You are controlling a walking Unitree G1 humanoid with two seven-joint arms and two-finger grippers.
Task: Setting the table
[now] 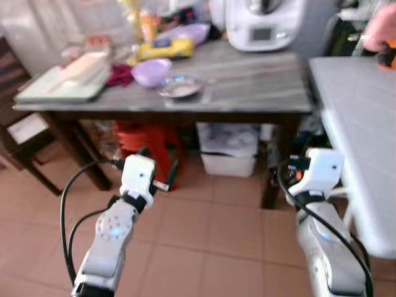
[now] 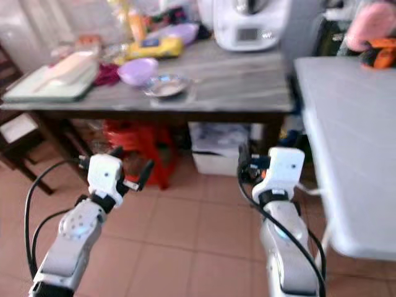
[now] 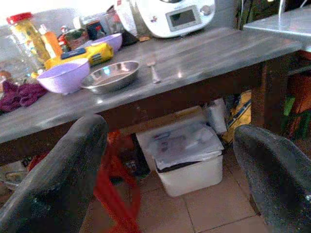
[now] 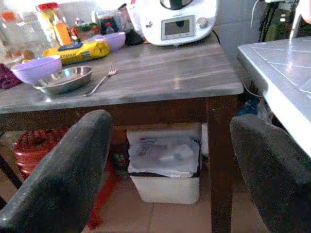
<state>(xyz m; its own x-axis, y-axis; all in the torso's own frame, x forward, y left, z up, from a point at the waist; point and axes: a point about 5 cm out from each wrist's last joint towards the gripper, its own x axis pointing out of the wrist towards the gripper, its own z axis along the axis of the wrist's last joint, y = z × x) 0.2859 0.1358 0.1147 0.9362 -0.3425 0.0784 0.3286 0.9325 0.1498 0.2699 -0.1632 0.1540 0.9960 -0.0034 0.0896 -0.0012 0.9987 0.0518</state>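
- Standing across the upper half of the left eye view, a dark wooden worktop carries the tableware.
- A steel bowl sits near the worktop's front edge, left of centre in the frame, touching or just beside a lilac bowl up and to its left.
- A fork lies on the wood just beside the steel bowl, handle toward the front edge, seen left of centre in the right wrist view.
- Farther back are a yellow packet, a second lilac bowl and a white kitchen machine at the top centre.
- A pale tray and a dark red cloth lie at the upper left of the frame.
- A grey-white worktop runs down the right side.
- Under the wooden worktop stand a red plastic stool and a white bin, on a terracotta tile floor.
- The left gripper is held low at the lower left, before the worktop, fingers spread wide and holding nothing.
- The right gripper is at the lower right, likewise spread apart and unladen.
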